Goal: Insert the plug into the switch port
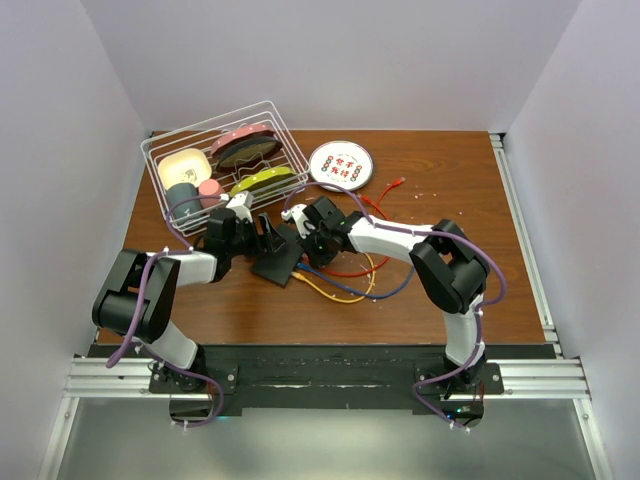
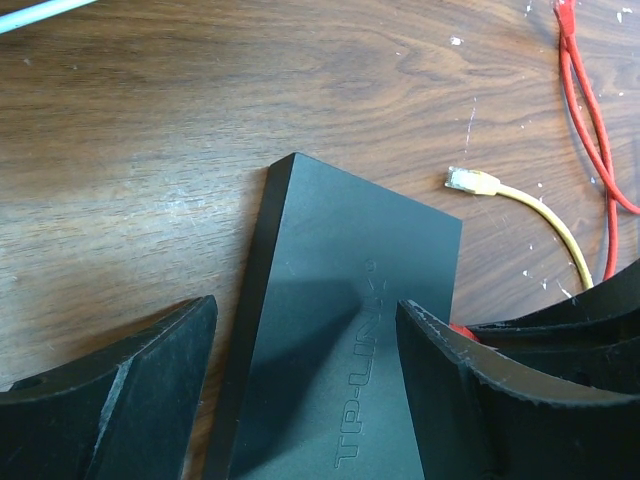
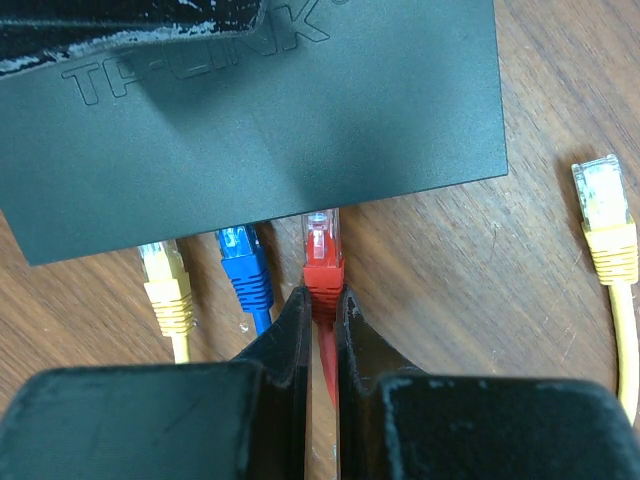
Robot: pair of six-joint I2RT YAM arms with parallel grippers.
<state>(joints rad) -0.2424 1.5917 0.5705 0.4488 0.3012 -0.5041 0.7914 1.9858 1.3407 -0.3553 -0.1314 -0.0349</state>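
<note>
The switch [image 1: 277,262] is a flat black TP-LINK box lying mid-table; it also shows in the left wrist view [image 2: 340,330] and the right wrist view [image 3: 260,110]. My right gripper [image 3: 320,295] is shut on the red plug [image 3: 322,262], whose clear tip meets the switch's socket edge; how far in it sits is hidden. A blue plug [image 3: 243,265] and a yellow plug [image 3: 165,285] sit at that edge to its left. My left gripper [image 2: 307,305] is open, one finger [image 2: 480,400] over the switch's top and the other [image 2: 130,400] beside its long edge.
A loose yellow plug [image 3: 605,215] lies on the wood right of the switch. Red, yellow and blue cables [image 1: 350,275] coil just beyond it. A wire dish rack [image 1: 225,170] with dishes and a round patterned white plate [image 1: 341,165] stand at the back.
</note>
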